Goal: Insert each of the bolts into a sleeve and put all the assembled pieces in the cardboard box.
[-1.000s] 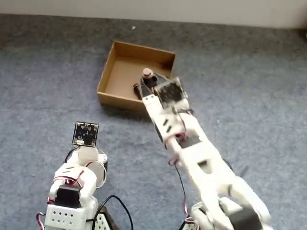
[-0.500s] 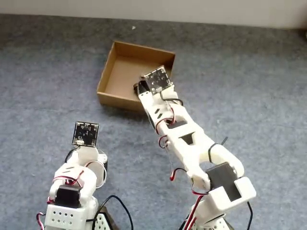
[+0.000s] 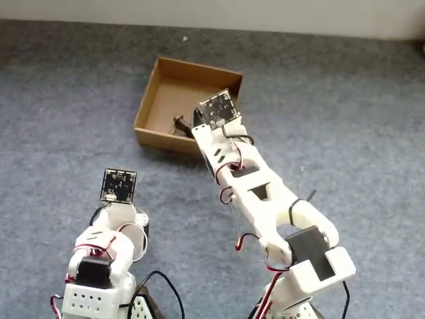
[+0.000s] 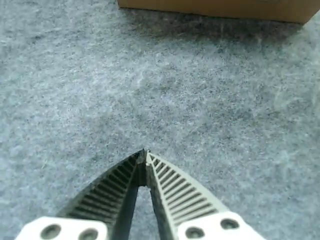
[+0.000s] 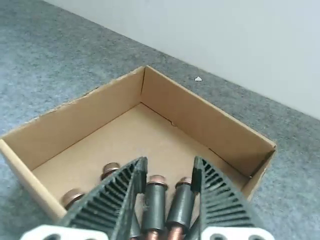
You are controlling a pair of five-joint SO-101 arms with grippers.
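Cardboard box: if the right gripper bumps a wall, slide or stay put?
Probably slides or skews: the cardboard box looks thin-walled and light, though the carpet may add drag. The bolt pieces inside lie on their sides, so they'd likely roll.

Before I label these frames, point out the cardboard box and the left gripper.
cardboard box (image 5: 145, 131): right wrist view, bare part of the inner floor.
left gripper (image 4: 145, 152): left wrist view, between the shut fingertips.

Feels like a small robotics lab. Bare-wired arms (image 3: 265, 199) stand on grey felt (image 3: 345, 100), a plain wall (image 3: 265, 13) behind.
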